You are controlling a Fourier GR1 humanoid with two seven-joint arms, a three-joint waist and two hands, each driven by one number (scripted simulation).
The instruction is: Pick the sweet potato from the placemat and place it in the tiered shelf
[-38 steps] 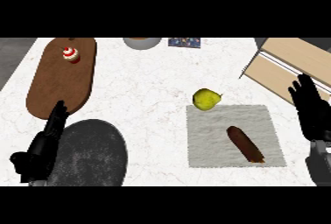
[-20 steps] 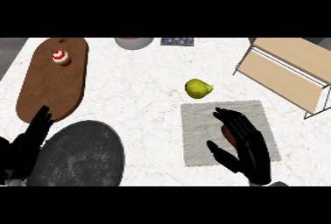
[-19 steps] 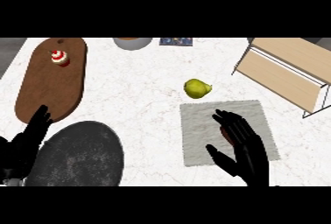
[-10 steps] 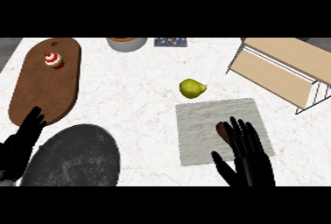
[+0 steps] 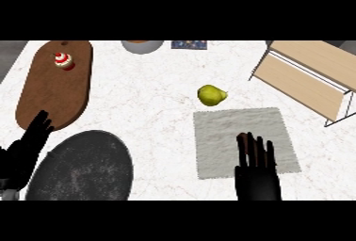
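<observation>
The grey placemat (image 5: 230, 127) lies right of centre on the white counter. My right hand (image 5: 257, 172) rests over its lower right part, fingers straight and pointing away from me. The sweet potato is almost wholly hidden under that hand; only a small brown end (image 5: 241, 137) shows at the fingertips. I cannot tell whether the hand touches it. The wooden tiered shelf (image 5: 306, 80) stands at the upper right, apart from the mat. My left hand (image 5: 24, 150) is open at the left edge, resting.
A yellow-green fruit (image 5: 211, 95) sits just above the mat. A dark round plate (image 5: 83, 169) lies at the lower left. A brown cutting board (image 5: 55, 89) with a cupcake (image 5: 63, 60) is at the upper left. A grey bowl (image 5: 142, 46) stands at the back.
My right hand came from the right edge over the placemat and now covers the sweet potato, sitting lower in view. The left hand has barely shifted.
</observation>
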